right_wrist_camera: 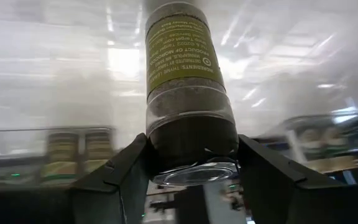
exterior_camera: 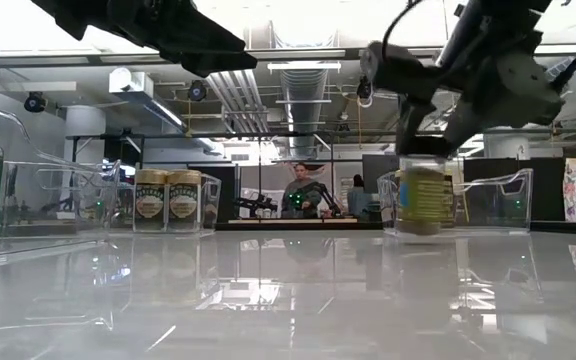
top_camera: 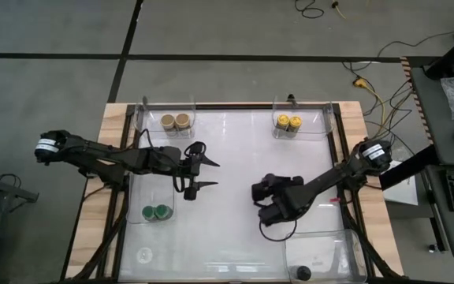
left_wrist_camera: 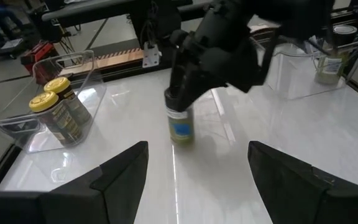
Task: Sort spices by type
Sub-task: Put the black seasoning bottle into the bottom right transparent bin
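Left arm reaches in from the table's left edge; left gripper point(top_camera: 204, 173) hovers over the middle of the table, fingers spread wide, nothing between them. Just below it in the high view, a clear bin point(top_camera: 136, 207) near the left edge holds two green-lidded jars point(top_camera: 156, 212), side by side. Far-left bin point(top_camera: 143, 117) holds two tan-lidded jars point(top_camera: 175, 121), touching each other.

Centre-right: right gripper point(right_wrist_camera: 191, 163) is closed on a dark-lidded jar point(right_wrist_camera: 189, 93), fingers clamped on either side of its lid end. Jar has a yellow-green label and dark contents. From the left wrist view the jar point(left_wrist_camera: 180, 124) stands upright under the right gripper point(left_wrist_camera: 180, 93), at or just above the tabletop; contact with the table cannot be told.

Far-right bin point(top_camera: 323, 120) holds two yellow-lidded jars point(top_camera: 288, 122), side by side. Near-right corner bin point(top_camera: 351, 251) holds one black-lidded jar point(top_camera: 303, 273) at its near-left corner.
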Robot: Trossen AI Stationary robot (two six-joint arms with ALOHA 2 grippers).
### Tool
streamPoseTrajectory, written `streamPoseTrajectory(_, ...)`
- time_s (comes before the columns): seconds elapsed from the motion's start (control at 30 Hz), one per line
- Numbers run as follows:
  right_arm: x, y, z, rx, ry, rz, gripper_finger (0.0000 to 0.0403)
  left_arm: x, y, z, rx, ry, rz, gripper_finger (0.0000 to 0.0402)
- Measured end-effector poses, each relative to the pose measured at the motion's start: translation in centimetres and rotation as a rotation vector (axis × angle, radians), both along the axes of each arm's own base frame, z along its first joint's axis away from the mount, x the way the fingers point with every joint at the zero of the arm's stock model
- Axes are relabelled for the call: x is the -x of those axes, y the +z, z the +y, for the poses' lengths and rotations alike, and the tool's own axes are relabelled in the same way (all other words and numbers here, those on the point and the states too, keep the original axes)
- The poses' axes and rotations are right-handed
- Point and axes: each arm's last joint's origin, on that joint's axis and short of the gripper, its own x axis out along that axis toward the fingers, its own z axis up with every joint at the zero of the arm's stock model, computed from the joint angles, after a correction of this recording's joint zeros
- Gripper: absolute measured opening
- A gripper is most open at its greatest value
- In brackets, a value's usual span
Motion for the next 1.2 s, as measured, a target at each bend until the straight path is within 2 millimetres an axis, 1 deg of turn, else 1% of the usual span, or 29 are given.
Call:
streamPoseTrajectory(0.13,-0.5,0.4,0.6,-0.028,0.052,0.013,0.0204,0.0,0.0,0.0,0.000,0.001,-0.001,0.0260)
streamPoseTrajectory(0.3,-0.8,0.5,0.7,-0.032,0.097,0.047,0.0205,0.0,0.0,0.0,0.012,0.005,-0.005,0.0260)
streamPoseTrajectory(0.5,-0.9,0.7,0.9,-0.099,0.102,0.069,0.0214,0.0,0.1,0.0,0.009,0.004,-0.013,0.0260)
streamPoseTrajectory(0.8,-0.9,0.7,0.9,-0.109,0.099,0.067,0.0265,-0.1,0.2,0.0,0.002,0.001,-0.023,0.0260)
streamPoseTrajectory(1.0,-1.3,1.5,1.3,-0.147,0.042,-0.015,0.0302,0.1,0.4,0.0,0.002,0.001,-0.030,0.0260)
streamPoseTrajectory(1.1,-1.6,2.2,1.9,-0.203,0.005,-0.066,0.0321,0.1,0.4,0.0,0.003,0.001,-0.032,0.0260)
streamPoseTrajectory(1.2,-1.8,2.8,2.2,-0.293,-0.077,-0.123,0.0338,0.1,0.5,0.0,0.017,0.005,-0.033,0.0260)
